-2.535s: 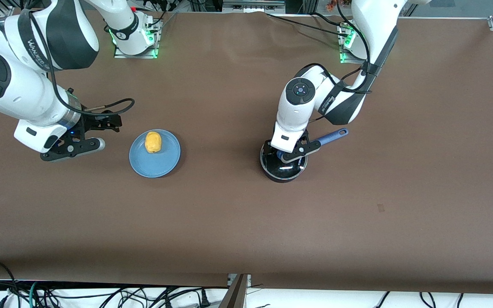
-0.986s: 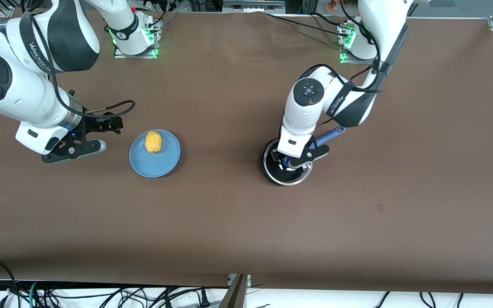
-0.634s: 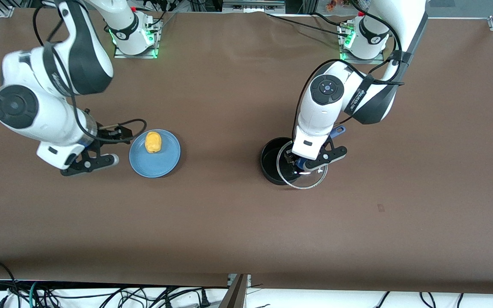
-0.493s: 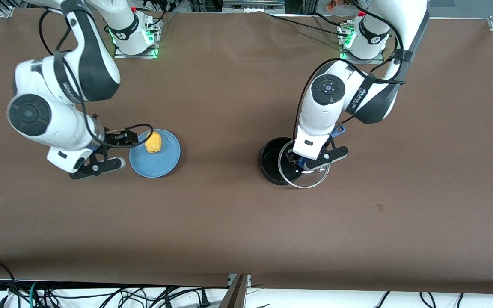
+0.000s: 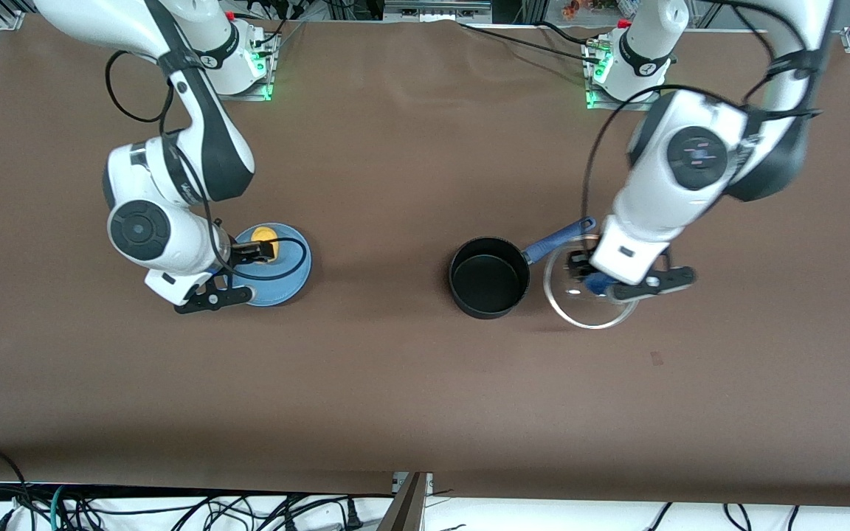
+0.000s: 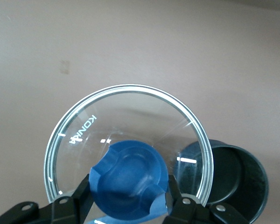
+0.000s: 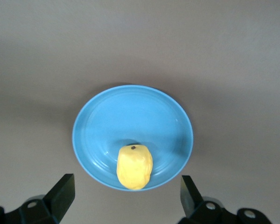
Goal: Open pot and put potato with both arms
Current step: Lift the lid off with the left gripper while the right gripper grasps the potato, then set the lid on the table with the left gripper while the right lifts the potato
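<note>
The pot (image 5: 488, 277) is a small round black saucepan with a long blue handle (image 5: 558, 238), and it is standing uncovered on the brown table (image 5: 410, 383), near the middle and toward the left arm's end. Its inside is looking dark and nothing is lying in it. Its glass lid (image 5: 589, 289) is round, clear, with a metal rim and a blue knob (image 6: 129, 181), and it is hanging in the air just beside the pot, over the table at the side of the left arm. The left gripper (image 5: 602, 283) is pinching this knob between its two fingers (image 6: 79, 198). The potato (image 5: 264, 237) is small, lumpy and yellow-orange, and it is lying on a flat light-blue plate (image 5: 299, 267) toward the right arm's end of the table, at the part of the plate farther from the front camera. The right gripper (image 5: 237, 254) is hovering over this plate with its fingers (image 7: 61, 190) spread wide, and the potato is showing between them in the right wrist view, not touched. I am counting one pot, one lid, one potato, one plate and two arms.
</note>
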`<control>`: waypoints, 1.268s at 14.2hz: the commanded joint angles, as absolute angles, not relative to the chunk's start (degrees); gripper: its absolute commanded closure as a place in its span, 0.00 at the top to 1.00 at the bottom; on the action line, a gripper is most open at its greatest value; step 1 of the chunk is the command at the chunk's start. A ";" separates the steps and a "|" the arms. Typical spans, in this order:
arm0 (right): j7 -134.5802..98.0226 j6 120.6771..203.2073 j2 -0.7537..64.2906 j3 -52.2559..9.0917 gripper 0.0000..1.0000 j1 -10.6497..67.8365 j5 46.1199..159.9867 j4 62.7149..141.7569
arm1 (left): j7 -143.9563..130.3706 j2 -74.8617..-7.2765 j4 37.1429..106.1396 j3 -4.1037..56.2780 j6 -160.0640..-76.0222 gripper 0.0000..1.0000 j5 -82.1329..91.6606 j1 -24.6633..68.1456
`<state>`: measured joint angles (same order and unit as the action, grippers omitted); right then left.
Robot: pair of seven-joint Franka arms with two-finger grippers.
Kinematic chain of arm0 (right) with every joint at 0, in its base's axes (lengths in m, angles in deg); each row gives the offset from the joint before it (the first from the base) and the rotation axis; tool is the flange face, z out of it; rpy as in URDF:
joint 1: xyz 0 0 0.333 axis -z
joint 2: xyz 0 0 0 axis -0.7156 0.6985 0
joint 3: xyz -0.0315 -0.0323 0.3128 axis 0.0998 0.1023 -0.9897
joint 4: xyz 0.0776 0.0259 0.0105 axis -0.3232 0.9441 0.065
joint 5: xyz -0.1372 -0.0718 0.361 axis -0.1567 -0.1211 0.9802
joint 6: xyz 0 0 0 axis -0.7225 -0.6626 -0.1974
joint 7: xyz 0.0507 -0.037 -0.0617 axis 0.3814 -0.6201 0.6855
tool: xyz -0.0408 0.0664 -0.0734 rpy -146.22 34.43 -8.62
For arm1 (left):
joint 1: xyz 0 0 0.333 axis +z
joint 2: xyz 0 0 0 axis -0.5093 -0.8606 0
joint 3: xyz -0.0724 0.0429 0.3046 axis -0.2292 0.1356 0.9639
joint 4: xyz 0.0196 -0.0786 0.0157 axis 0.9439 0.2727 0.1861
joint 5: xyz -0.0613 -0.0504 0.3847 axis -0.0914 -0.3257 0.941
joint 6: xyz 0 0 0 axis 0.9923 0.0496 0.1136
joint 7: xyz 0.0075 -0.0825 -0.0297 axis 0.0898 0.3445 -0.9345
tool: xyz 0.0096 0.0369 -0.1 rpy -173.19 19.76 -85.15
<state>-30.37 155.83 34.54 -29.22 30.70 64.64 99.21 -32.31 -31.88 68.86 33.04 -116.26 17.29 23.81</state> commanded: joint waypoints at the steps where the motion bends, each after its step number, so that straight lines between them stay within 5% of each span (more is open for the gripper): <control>1: -31.75 161.36 33.70 -29.05 1.00 30.75 64.98 106.64 | -21.13 -29.16 69.92 32.46 -114.79 0.43 14.90 29.54; 7: -34.56 166.55 33.62 -28.96 1.00 30.75 64.98 114.48 | -5.46 -28.98 72.12 32.46 -116.18 0.43 14.90 39.56; 18: -35.88 174.28 35.46 -28.97 0.97 29.96 64.63 119.49 | 1.50 -27.14 94.44 32.55 -143.51 0.43 14.99 46.70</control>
